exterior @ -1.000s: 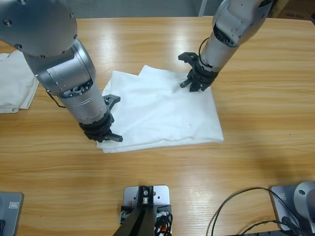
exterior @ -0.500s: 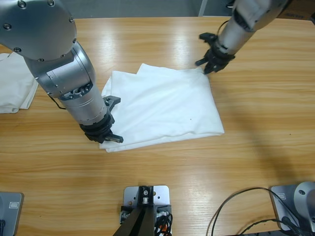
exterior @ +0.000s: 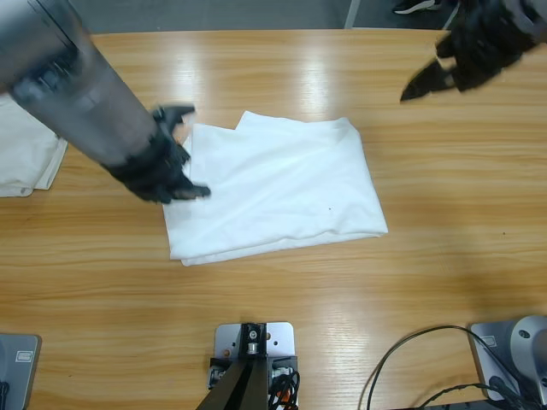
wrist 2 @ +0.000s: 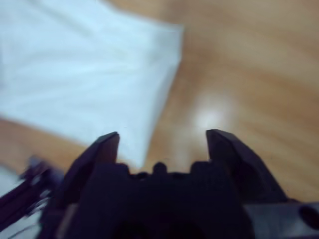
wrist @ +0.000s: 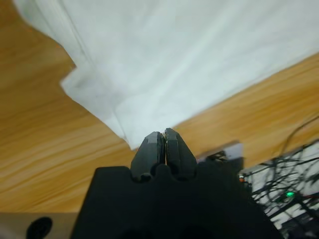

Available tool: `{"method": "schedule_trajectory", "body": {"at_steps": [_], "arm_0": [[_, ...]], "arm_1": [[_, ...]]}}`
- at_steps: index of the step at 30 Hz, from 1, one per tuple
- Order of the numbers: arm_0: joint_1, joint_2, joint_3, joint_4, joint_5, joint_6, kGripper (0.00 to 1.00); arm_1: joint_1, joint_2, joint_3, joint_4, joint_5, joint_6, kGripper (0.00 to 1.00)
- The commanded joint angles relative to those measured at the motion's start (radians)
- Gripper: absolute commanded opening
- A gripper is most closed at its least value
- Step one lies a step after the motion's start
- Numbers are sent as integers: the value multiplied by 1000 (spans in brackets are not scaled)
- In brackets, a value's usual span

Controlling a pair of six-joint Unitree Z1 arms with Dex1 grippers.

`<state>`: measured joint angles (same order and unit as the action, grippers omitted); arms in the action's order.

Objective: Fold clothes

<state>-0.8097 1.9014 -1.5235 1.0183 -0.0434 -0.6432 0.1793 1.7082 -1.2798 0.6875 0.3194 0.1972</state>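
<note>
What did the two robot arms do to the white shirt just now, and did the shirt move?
Both arms pulled away. The right gripper left the folded white shirt's far corner and rose toward the table's far right, jaws open. The left gripper, jaws shut and empty, lifted off the near left corner. The shirt and the other white clothes at the left edge stayed put.
</note>
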Motion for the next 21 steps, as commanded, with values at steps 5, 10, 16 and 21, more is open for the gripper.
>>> {"method": "schedule_trajectory", "body": {"at_steps": [5, 10, 16, 21], "arm_0": [[81, 5, -47, 24, 51, -26, 968], [81, 3, -26, 25, 44, -47, 968], [80, 5, -20, 25, 31, -102, 968], [80, 2, -6, 25, 31, -105, 968]], "arm_1": [[-236, 59, 504, -458, 461, 122, 1000], [-242, 246, 550, -617, 509, 117, 1000], [-234, 345, 642, -801, 503, 119, 1000], [-96, 357, 648, -909, 505, 212, 1000]]}}
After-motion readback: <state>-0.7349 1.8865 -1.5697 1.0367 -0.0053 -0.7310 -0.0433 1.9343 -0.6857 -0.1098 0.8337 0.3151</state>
